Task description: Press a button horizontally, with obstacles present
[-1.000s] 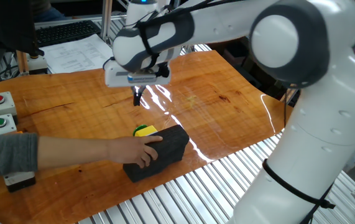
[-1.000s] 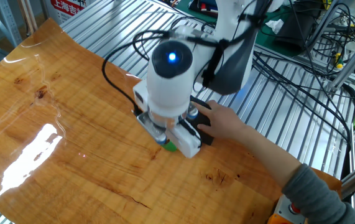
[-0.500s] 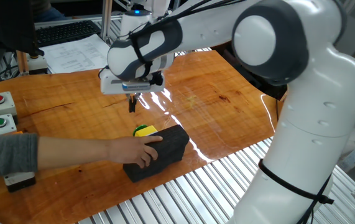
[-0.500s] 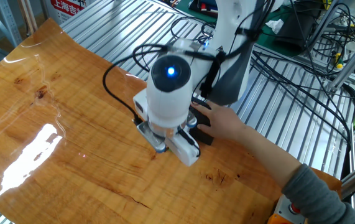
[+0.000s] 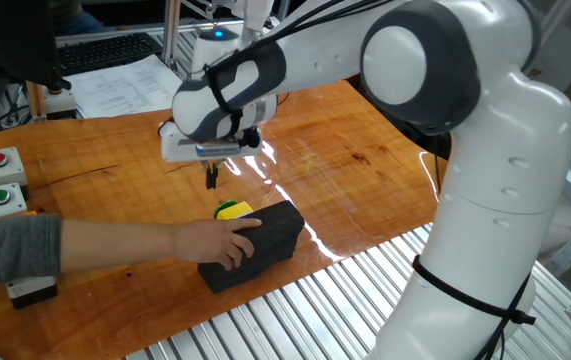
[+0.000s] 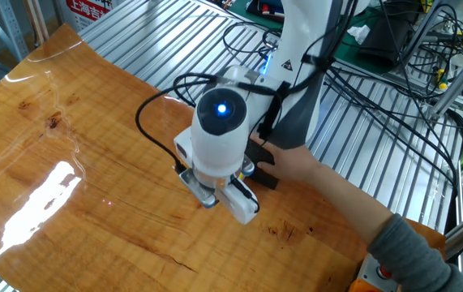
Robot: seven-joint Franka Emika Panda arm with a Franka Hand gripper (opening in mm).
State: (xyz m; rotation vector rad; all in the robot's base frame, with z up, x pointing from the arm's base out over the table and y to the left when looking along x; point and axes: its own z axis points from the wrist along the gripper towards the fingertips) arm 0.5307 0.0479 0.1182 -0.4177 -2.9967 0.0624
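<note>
On the wooden counter (image 5: pixel 365 170), the black block (image 5: pixel 260 246) is held by a person's hand (image 5: pixel 220 240), the yellow-green button (image 5: pixel 232 210) sits just behind the block, and the fingers (image 5: pixel 212 178), shut, are poised above the button.

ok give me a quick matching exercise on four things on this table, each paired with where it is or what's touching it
Things:
1. yellow button unit
2. black foam block
3. gripper
4. red round button in grey box

States:
a. a person's hand rests on it
b. far left edge of table
c. hangs above the wood
d. just behind the black block

Pairs: 1-d, 2-a, 3-c, 4-b
</note>
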